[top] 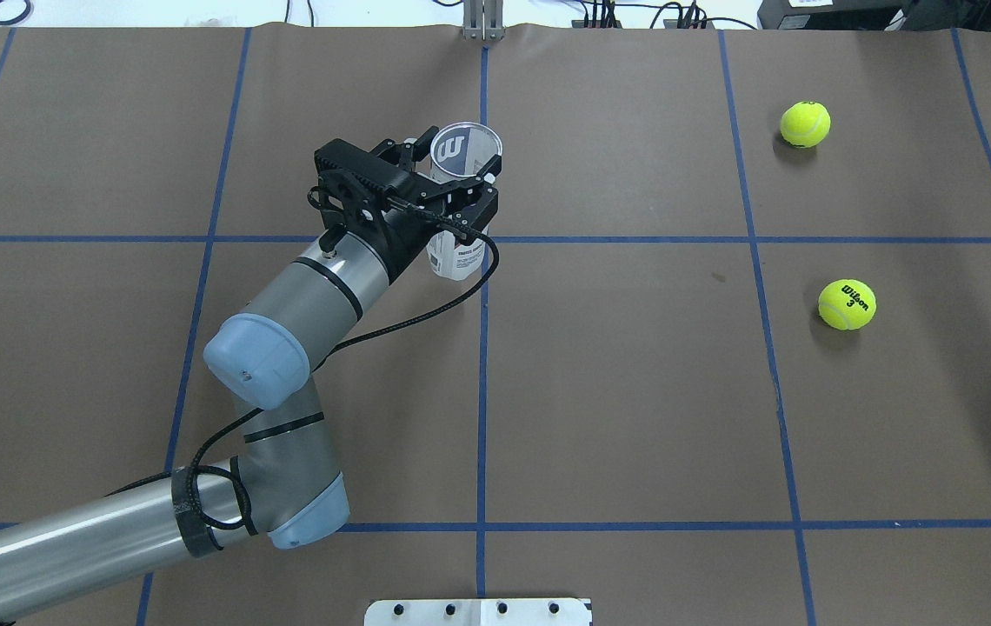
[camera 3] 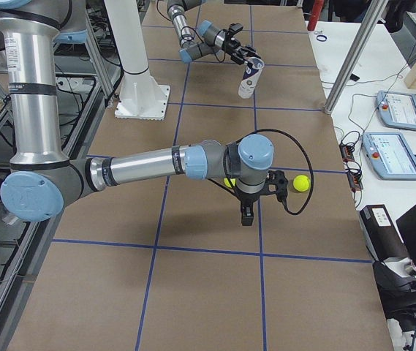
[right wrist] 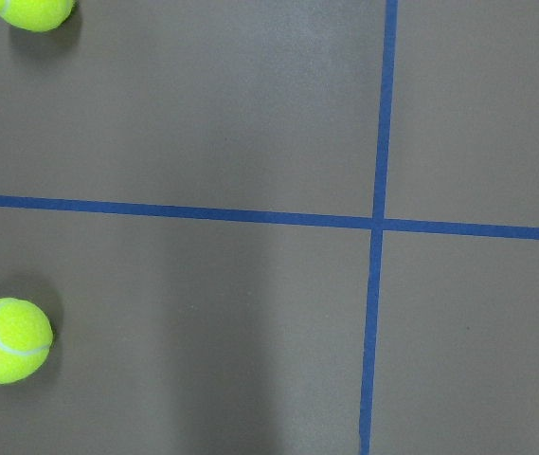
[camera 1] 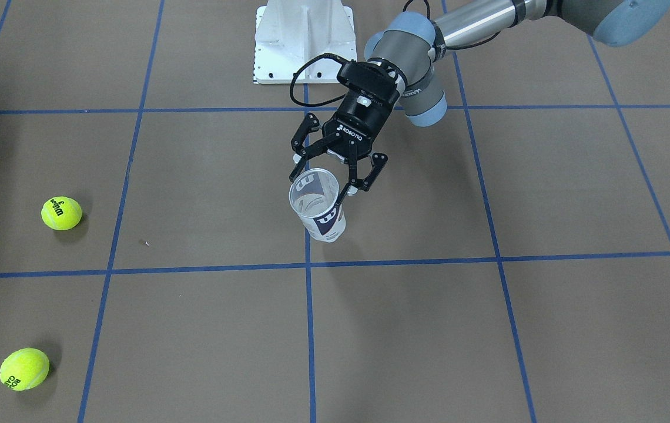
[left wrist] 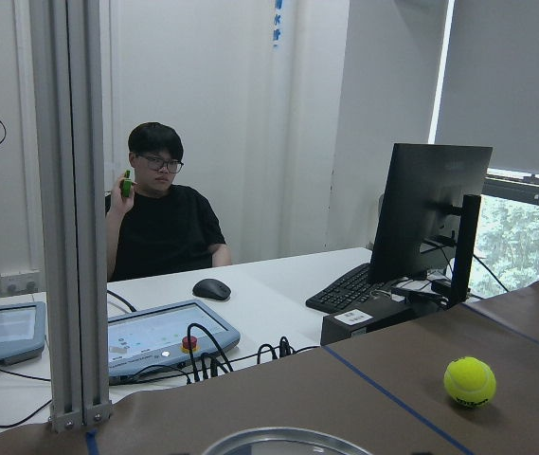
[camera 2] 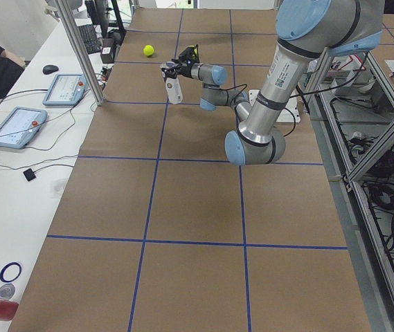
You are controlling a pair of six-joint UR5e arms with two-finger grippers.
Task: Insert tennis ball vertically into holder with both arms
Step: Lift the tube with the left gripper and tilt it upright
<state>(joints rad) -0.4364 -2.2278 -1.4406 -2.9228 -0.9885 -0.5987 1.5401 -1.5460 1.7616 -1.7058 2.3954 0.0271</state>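
The holder (camera 1: 322,214), a clear can with a navy "W" label, hangs tilted above the table's middle, open mouth up. My left gripper (camera 1: 323,183) is shut on the holder near its rim; it also shows in the overhead view (top: 452,169). Two yellow tennis balls (camera 1: 62,212) (camera 1: 24,368) lie on the table on my right side, and also show in the overhead view (top: 847,303) (top: 805,123). My right gripper (camera 3: 246,216) points down above the table near the balls. It shows only in the exterior right view, and it is open.
The white pedestal base (camera 1: 302,41) stands at the robot's edge of the table. Blue tape lines (top: 482,374) grid the brown table. An aluminium post (camera 3: 350,62), tablets (camera 3: 387,153) and a seated operator (left wrist: 160,223) are on the far side.
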